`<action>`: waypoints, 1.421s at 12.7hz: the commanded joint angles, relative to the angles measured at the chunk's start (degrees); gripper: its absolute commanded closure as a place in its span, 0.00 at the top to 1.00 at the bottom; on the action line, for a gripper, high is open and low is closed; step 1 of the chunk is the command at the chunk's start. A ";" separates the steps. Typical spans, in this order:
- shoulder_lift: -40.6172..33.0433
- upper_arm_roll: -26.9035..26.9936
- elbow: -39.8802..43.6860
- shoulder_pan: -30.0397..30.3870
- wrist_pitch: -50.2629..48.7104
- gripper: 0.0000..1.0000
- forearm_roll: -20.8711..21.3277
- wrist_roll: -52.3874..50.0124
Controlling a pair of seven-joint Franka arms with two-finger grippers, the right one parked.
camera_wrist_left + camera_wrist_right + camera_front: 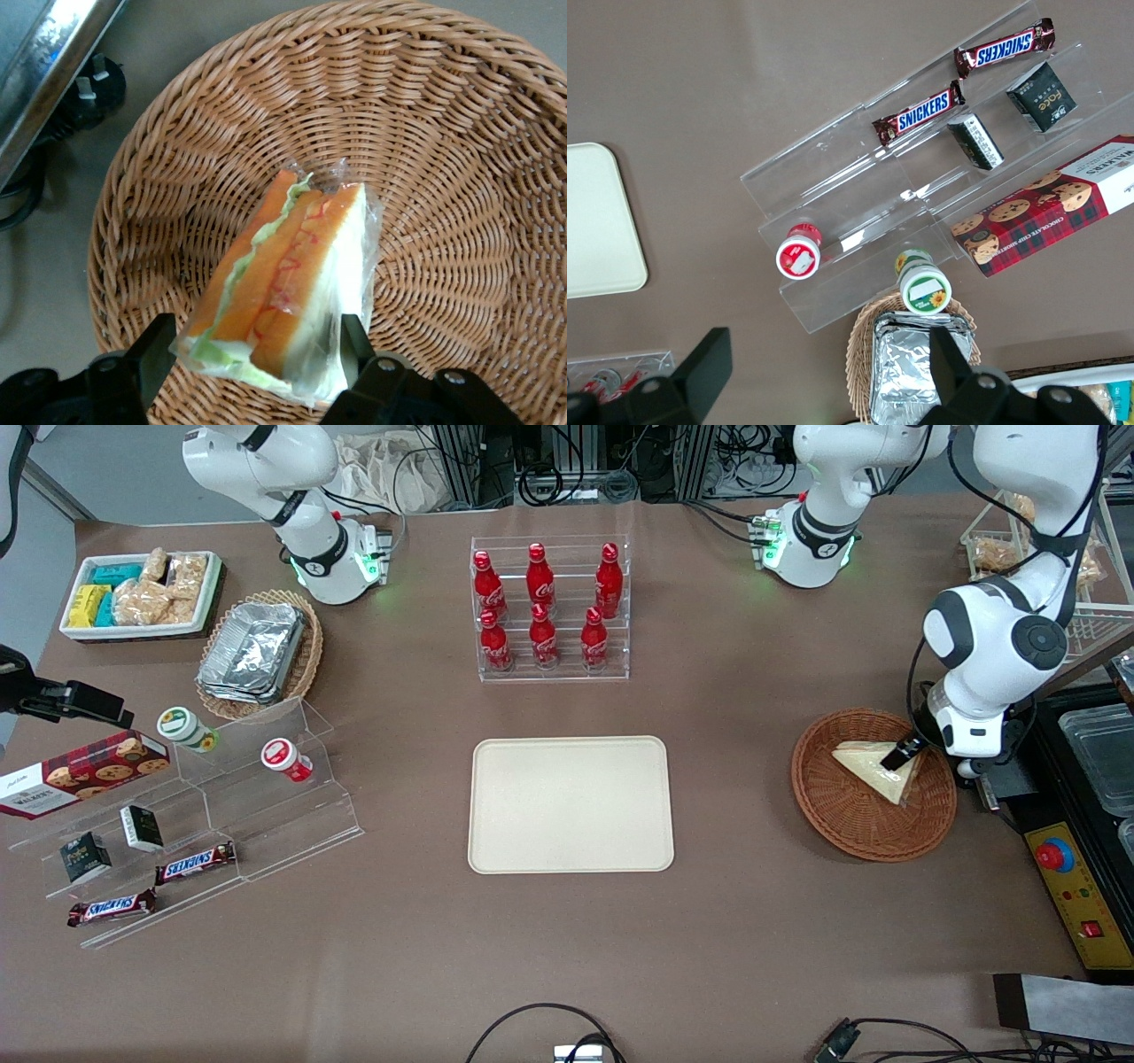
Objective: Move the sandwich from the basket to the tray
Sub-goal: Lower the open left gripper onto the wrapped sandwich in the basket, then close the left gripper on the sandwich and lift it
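The sandwich (pixel 873 769), a wrapped white-bread wedge, lies in the round reddish-brown basket (pixel 850 841) toward the working arm's end of the table. My left gripper (pixel 904 757) is down in the basket at the sandwich's wide end. In the left wrist view the sandwich (pixel 283 283) shows orange and green filling, and the gripper (pixel 255 354) has one finger (pixel 158 354) against each side of the wrap, shut on it. The sandwich still rests on the basket's weave (pixel 443 177). The cream-beige tray (pixel 571 806) lies bare at the table's middle.
A clear rack of red cola bottles (pixel 549 607) stands farther from the front camera than the tray. A control box with a red button (pixel 1067 886) and a black appliance (pixel 1094 762) sit beside the basket at the table's edge. Snack shelves (pixel 177 841) lie toward the parked arm's end.
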 commanded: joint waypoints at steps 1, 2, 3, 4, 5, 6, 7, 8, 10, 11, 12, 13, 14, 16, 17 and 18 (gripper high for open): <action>0.31 -0.10 -0.18 -0.63 1.62 0.22 -0.33 -1.85; 0.22 -0.10 -0.09 -0.63 1.45 0.09 -0.33 -1.94; 0.05 -0.18 -0.01 -0.71 1.27 0.04 -0.33 -1.94; -0.30 -0.19 0.43 -0.63 1.01 0.03 -0.24 -1.77; -1.00 -0.27 0.87 -0.71 0.57 0.02 0.02 -1.59; -2.14 -0.27 1.48 -0.71 -1.26 0.02 0.37 -1.42; -3.02 -0.62 3.23 -0.71 -4.15 0.02 0.72 -1.15; -3.73 -1.49 5.60 -0.71 -7.92 0.02 0.90 -0.89; -4.17 -3.78 12.61 -0.71 -17.58 0.02 1.95 -0.02; -4.09 -4.83 15.96 -0.71 -22.15 0.02 4.48 0.69; -4.00 -5.80 18.51 -0.71 -25.59 0.02 7.37 1.39; -4.00 -7.03 19.93 -0.71 -27.02 0.02 9.14 2.70; -3.74 -8.61 20.64 -0.71 -27.29 0.02 9.51 4.02; -3.56 -12.12 21.35 -0.71 -27.38 0.02 12.48 5.09; -3.64 -13.79 21.61 -0.71 -27.73 0.02 14.50 5.26; -3.56 -15.20 22.31 -0.71 -28.69 0.02 15.31 5.53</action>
